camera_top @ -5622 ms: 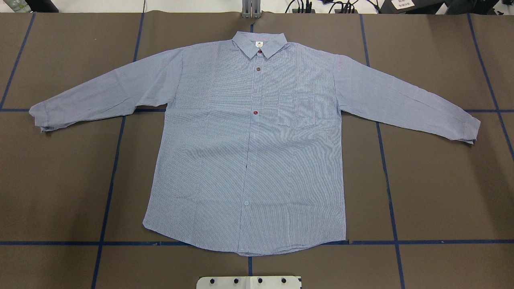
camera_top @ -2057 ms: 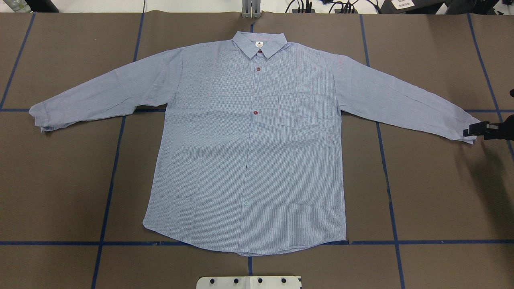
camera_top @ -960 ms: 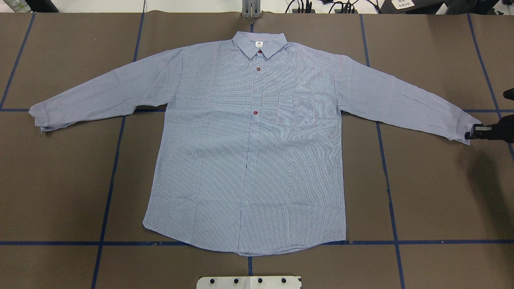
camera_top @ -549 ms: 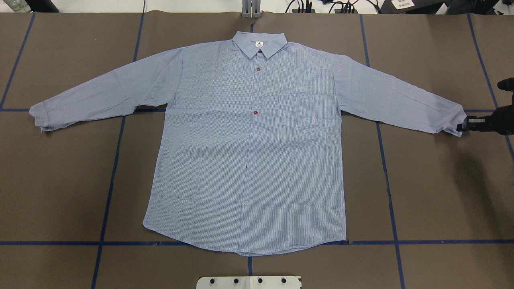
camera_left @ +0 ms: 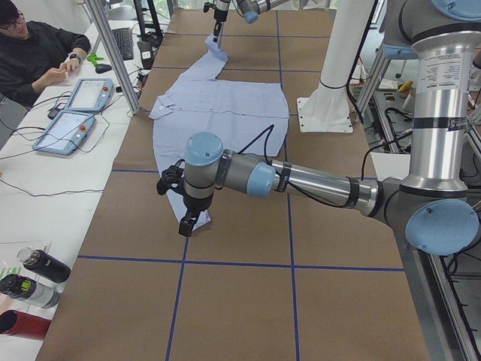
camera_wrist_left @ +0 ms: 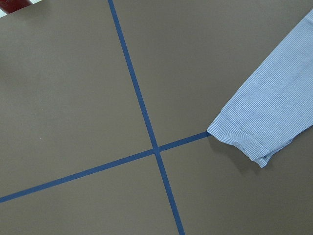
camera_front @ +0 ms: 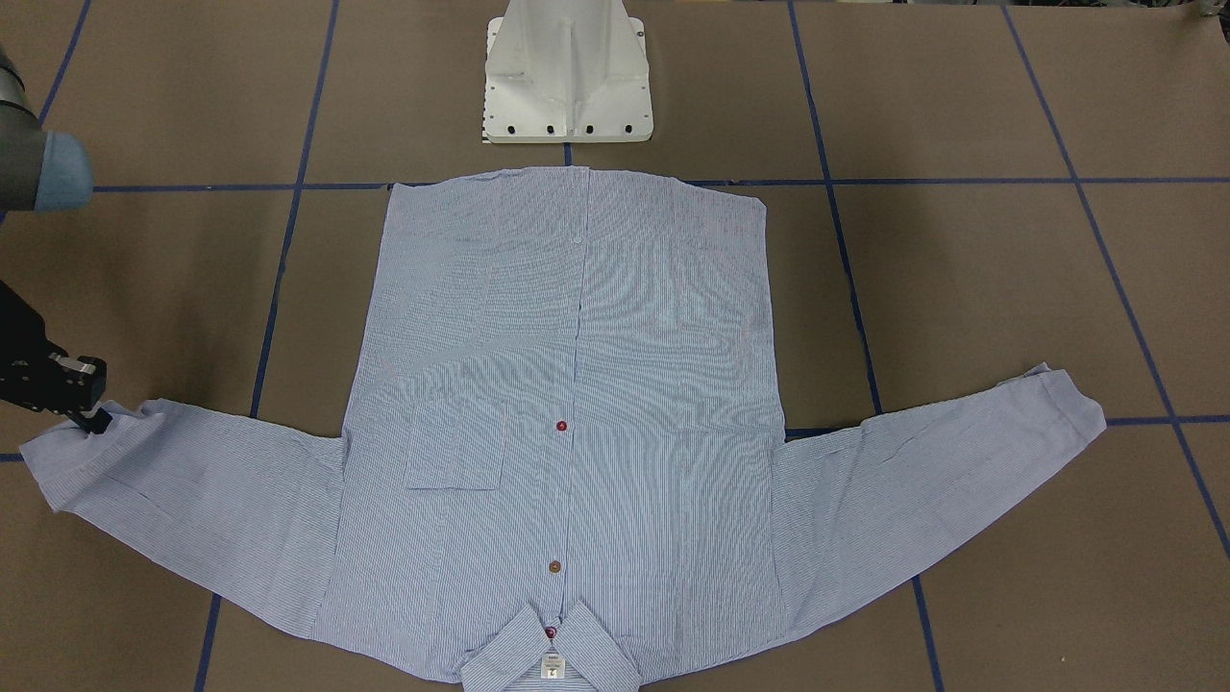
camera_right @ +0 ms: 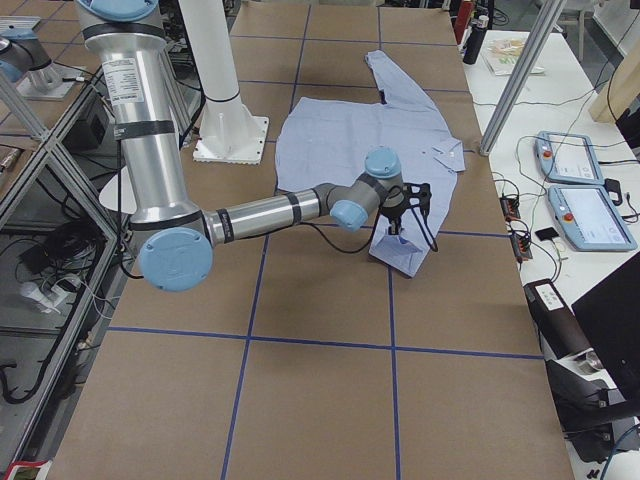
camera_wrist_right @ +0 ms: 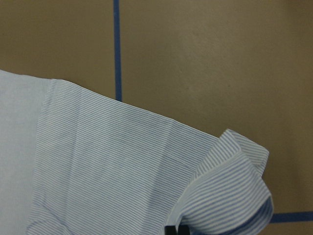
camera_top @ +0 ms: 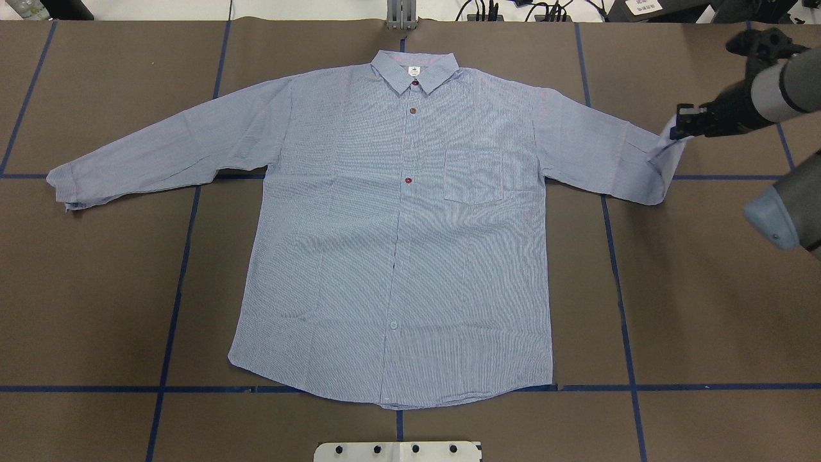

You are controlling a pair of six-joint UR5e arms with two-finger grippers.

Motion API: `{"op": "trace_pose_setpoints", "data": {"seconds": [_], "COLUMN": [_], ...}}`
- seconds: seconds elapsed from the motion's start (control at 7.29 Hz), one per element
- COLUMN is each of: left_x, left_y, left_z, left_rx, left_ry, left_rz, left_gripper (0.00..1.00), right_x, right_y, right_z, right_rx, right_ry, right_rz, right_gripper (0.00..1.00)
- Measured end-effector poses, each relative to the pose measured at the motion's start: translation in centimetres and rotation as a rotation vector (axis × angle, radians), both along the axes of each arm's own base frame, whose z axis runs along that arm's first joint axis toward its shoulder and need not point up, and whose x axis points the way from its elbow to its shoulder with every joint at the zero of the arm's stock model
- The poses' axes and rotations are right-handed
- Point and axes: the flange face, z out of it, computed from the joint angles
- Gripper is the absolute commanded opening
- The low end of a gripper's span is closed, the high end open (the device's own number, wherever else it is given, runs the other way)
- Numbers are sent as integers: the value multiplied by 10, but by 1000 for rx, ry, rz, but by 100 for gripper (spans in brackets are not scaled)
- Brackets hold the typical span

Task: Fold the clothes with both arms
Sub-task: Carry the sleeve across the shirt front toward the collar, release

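the shirt (camera_top: 397, 244) lies flat, face up, mid-frame on the table (camera_top: 96, 308), collar (camera_top: 415, 67) at top centre, one sleeve (camera_top: 167, 151) reaching to the overhead view's left edge. in the left side view the left gripper (camera_left: 186, 222) hangs near that sleeve's cuff (camera_top: 64, 189); whether it is wide or closed i cannot tell. at upper right of the overhead view the right gripper (camera_top: 675, 131) is pinched on the other cuff (camera_top: 668, 149), holding that sleeve end raised off the table.
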Motion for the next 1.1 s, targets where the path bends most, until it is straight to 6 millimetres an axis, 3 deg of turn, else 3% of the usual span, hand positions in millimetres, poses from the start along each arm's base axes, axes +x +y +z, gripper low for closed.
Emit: {"op": "trace_pose_setpoints", "data": {"seconds": [0.14, 0.55, 0.96, 1.1], "left_x": [0, 0, 0, 0], "left_y": [0, 0, -1, -1], "left_z": [0, 1, 2, 2], "left_rx": [0, -2, -3, -4], "left_ry": [0, 0, 0, 0], "left_rz": [0, 0, 1, 0], "left_gripper": [100, 100, 100, 100], "right_x": [-39, -194, -286, -316], "right_y": [-17, -35, -42, -40], "right_z": [-49, -182, -284, -309], "right_rx": [-9, 13, 82, 99], "right_ry": [23, 72, 72, 83], "right_rz": [2, 72, 115, 124], "right_gripper": [0, 0, 0, 0]}}
